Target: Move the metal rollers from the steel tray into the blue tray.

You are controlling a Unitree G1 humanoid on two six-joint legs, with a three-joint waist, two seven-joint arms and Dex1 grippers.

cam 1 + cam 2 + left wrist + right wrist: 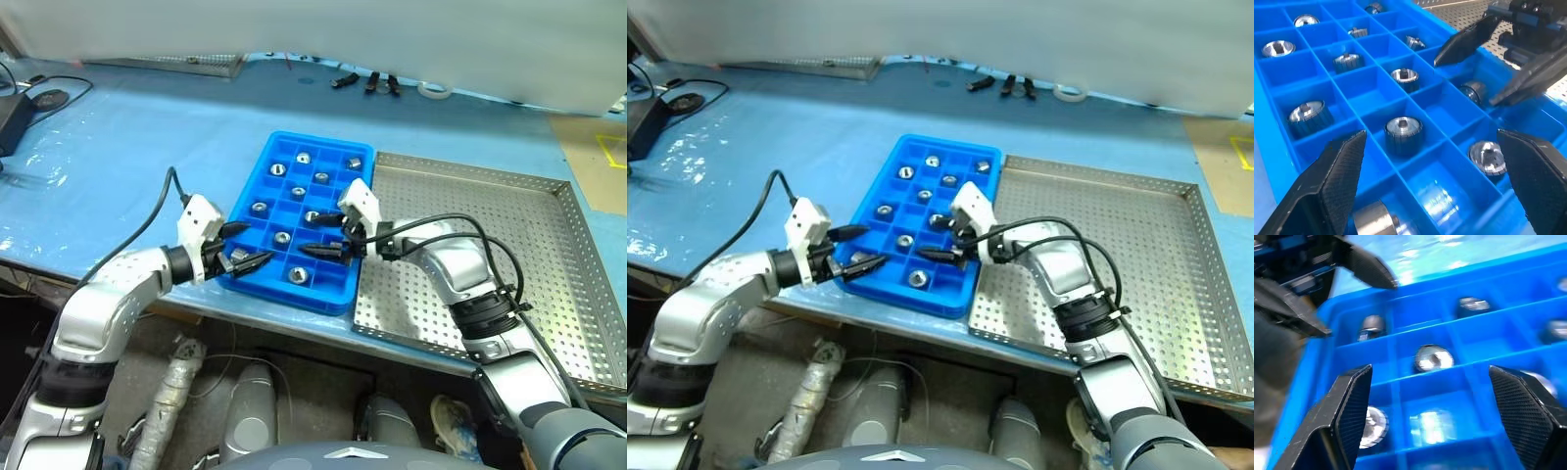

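The blue tray [284, 291] lies at the table's front edge, and several metal rollers [296, 275] sit singly in its square compartments. To its right, touching it, is the steel tray [470, 225], whose perforated floor lies bare where I see it. My left gripper [250, 245] hovers open over the blue tray's near left corner, holding nothing. Over the tray's near right part my right gripper [312, 235] is open too and points toward the left one. In the left wrist view a roller [1403, 129] lies below the wide gap of that gripper [1431, 134]. The right wrist view shows another roller [1432, 357].
A blue cover [118, 166] spreads over the table. A black adapter with cables [12, 117] lies at the far left. At the back are small black tools [367, 83], a tape roll [434, 90] and another perforated tray [186, 64].
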